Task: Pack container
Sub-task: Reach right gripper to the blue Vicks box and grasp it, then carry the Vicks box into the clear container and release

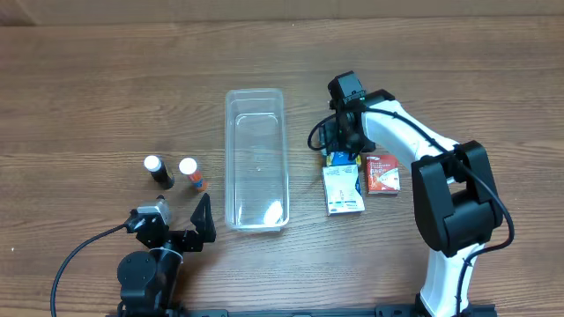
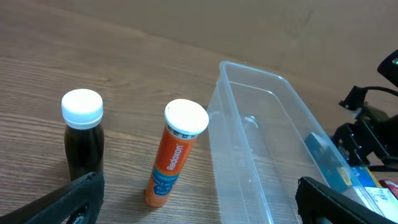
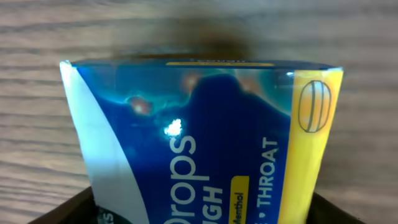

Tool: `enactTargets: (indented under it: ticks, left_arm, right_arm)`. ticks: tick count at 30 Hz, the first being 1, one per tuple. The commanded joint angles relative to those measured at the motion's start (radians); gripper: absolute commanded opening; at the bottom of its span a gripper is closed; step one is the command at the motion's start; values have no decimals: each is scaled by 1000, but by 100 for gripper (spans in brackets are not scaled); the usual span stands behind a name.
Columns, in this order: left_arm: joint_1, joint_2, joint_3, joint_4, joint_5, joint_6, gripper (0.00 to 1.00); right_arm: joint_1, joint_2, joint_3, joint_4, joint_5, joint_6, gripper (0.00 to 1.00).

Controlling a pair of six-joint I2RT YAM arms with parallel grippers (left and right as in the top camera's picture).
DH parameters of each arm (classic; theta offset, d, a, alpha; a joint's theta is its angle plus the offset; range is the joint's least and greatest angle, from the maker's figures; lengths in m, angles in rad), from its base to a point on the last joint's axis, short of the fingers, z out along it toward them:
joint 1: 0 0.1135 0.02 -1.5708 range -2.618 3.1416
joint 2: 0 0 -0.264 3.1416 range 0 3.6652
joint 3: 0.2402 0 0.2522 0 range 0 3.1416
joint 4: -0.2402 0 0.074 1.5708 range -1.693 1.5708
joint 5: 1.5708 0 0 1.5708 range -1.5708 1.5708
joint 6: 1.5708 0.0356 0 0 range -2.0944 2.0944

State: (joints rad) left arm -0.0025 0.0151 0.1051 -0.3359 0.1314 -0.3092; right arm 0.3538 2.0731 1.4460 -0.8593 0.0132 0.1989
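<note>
The clear container point(image 1: 229, 167) lies lengthwise at the table's middle and holds nothing; the left wrist view shows its near wall point(image 2: 231, 143). My right gripper point(image 1: 339, 150) is down just right of the container, shut on a blue and yellow cough drops packet point(image 1: 337, 159). That packet fills the right wrist view point(image 3: 205, 124) between the jaws point(image 3: 205, 214). My left gripper point(image 1: 176, 227) is open and empty near the front edge, left of the container. In the left wrist view its fingers point(image 2: 199, 202) frame the scene.
A dark bottle with a white cap point(image 1: 158, 170) point(image 2: 83, 134) and an orange tube with a white cap point(image 1: 191, 173) point(image 2: 174, 155) stand left of the container. A white box point(image 1: 343, 189) and a red box point(image 1: 382, 173) lie right of it.
</note>
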Motion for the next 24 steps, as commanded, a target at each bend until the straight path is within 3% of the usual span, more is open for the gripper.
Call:
enactTargets:
  ticks: [1, 7, 13, 24]
  left_arm:
    - [-5, -10, -3, 1, 7, -9, 100]
    - [-5, -10, -3, 1, 7, -9, 100]
    - [-5, -10, -3, 1, 7, -9, 100]
    - [-5, -10, -3, 1, 7, -9, 100]
  right_arm:
    - [1, 5, 77, -70, 38, 35, 73]
    - [58, -114, 233, -211, 37, 76, 72]
    - [174, -245, 277, -169, 37, 224, 72]
    - [378, -138, 275, -14, 102, 409, 72]
